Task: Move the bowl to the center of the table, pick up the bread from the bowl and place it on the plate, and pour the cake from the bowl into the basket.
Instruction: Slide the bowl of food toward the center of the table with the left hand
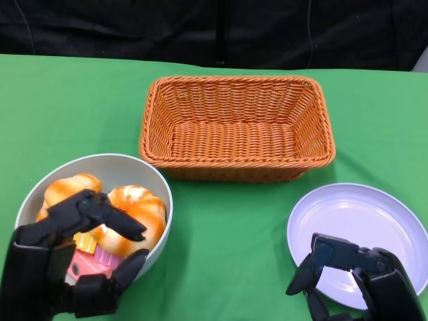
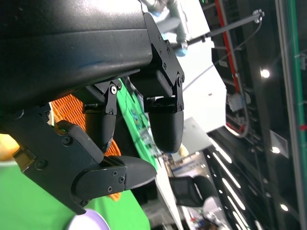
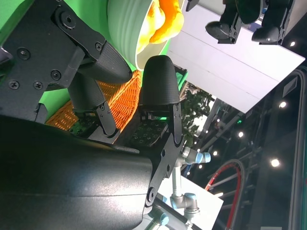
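The grey-white bowl (image 1: 100, 158) sits at the table's near left and holds two orange bread buns (image 1: 144, 207) and a pink-and-yellow cake (image 1: 87, 257). My left hand (image 1: 73, 261) hovers over the bowl's near side, fingers slightly apart above the bread and thumb by the rim, holding nothing. The left wrist view shows its fingers (image 2: 165, 124) only slightly apart with nothing between them. The white plate (image 1: 364, 214) lies at the near right. My right hand (image 1: 354, 277) hangs over its near edge, fingers (image 3: 158, 86) nearly closed and empty. The orange wicker basket (image 1: 234, 80) stands empty at the centre back.
Green cloth (image 1: 234, 254) covers the table, with a bare strip between bowl and plate. A black backdrop (image 1: 200, 27) runs behind the table's far edge. The right wrist view also catches the bowl (image 3: 127, 33) and basket (image 3: 120, 100).
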